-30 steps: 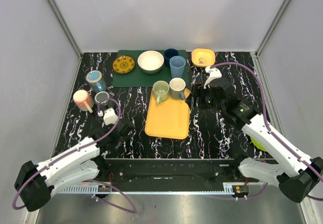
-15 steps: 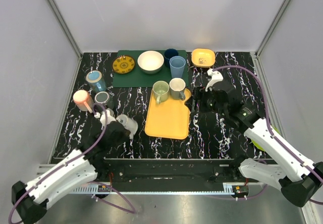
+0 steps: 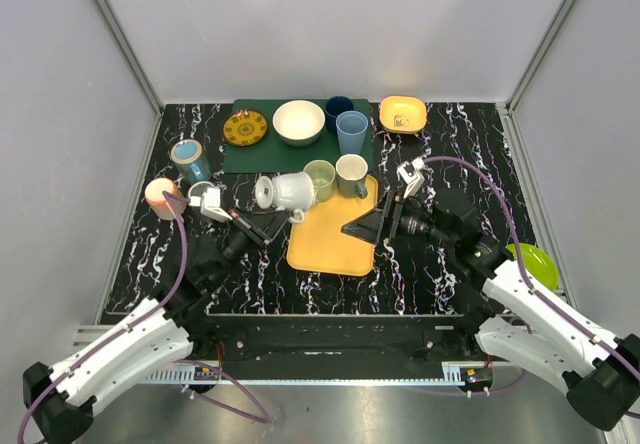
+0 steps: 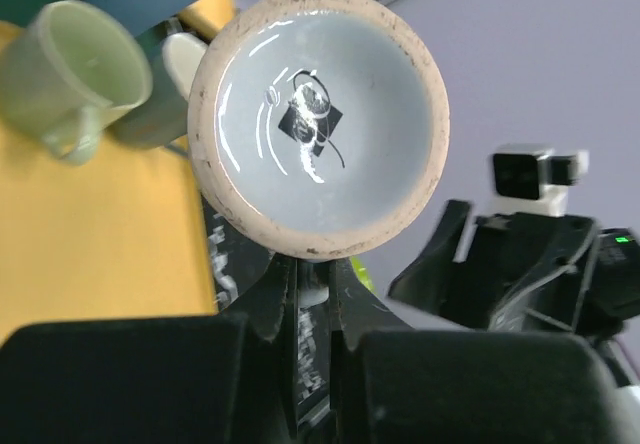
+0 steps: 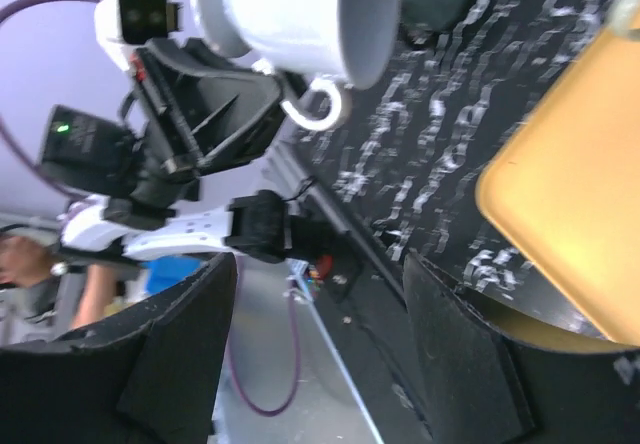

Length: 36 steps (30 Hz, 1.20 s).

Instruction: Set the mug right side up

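Observation:
A white mug [image 3: 285, 191] hangs in the air on its side over the far left corner of the yellow tray [image 3: 335, 239]. My left gripper [image 3: 279, 222] is shut on its handle. The left wrist view shows the mug's round base with a printed mark [image 4: 318, 134] just above my fingertips [image 4: 312, 274]. The right wrist view shows the mug [image 5: 290, 14] and its handle [image 5: 318, 104] held in the left fingers. My right gripper [image 3: 362, 224] is open and empty, pointing left at the mug from over the tray; in its own view [image 5: 320, 364] nothing lies between the jaws.
A green mug [image 3: 318, 177] and a beige mug [image 3: 351, 173] stand on the tray's far end. A green mat [image 3: 240, 152] holds a plate, a white bowl and blue cups. Three cups stand at left [image 3: 160, 196]. A yellow bowl [image 3: 402, 114] and a green plate [image 3: 530, 262] lie right.
My left arm has lifted the white mug off the table and swung it right and up, beside the tray. My right gripper has turned to point left toward it.

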{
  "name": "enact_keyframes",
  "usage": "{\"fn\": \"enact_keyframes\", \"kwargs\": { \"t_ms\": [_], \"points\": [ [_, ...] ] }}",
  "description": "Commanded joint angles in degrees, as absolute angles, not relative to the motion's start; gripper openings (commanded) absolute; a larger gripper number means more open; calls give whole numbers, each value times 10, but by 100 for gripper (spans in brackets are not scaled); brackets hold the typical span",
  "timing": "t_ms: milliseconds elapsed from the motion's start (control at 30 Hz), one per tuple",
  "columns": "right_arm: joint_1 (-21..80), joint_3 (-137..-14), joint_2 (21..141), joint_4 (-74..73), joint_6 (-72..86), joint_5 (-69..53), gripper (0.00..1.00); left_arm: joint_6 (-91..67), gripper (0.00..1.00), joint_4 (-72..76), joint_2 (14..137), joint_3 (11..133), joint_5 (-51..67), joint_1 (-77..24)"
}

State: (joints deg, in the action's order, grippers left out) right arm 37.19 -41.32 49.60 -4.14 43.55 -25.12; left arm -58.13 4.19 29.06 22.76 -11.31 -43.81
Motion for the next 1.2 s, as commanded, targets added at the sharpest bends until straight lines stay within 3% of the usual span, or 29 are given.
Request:
{"fn": "enact_keyframes", "kwargs": {
  "t_ms": [0, 367, 867, 1167],
  "points": [
    [375, -378, 497, 189, 571, -363, 73, -599, 0, 322, 348, 237, -51, -438],
    [376, -385, 597, 362, 658, -402, 72, -618, 0, 414, 424, 278, -35, -479],
    [376, -384, 641, 411, 673, -403, 72, -617, 0, 428, 445, 307, -36, -500],
    [376, -393, 687, 525, 699, -360, 58, -624, 0, 433, 452, 294, -44, -533]
  ]
}}
